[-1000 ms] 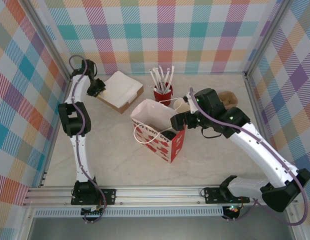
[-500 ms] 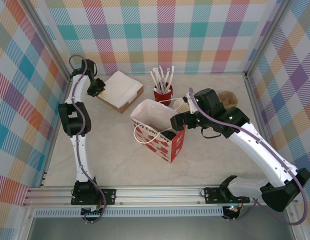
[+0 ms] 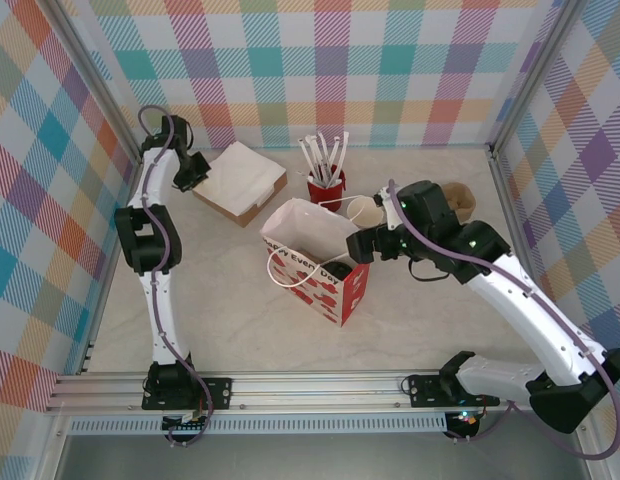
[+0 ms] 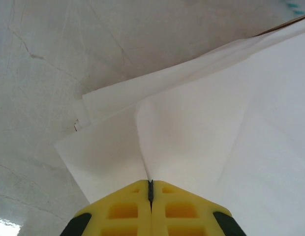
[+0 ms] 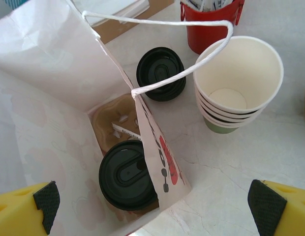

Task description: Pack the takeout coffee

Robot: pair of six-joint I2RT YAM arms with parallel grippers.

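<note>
Black-lidded coffee sits upright inside the bag, under the released right end effector, while the left end effector pinches a napkin, likely to pack too.

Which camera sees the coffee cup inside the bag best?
Right wrist: it looks straight down into the paper bag onto the black lid. In the top view the bag's wall hides most of it. The left wrist view faces white napkins.

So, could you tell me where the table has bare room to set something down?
Bare tabletop lies between the white-and-red paper bag and the left arm, and from the bag to the metal rail. Crowded behind the bag: red plastic cup of sticks, stacked white paper cups.
</note>
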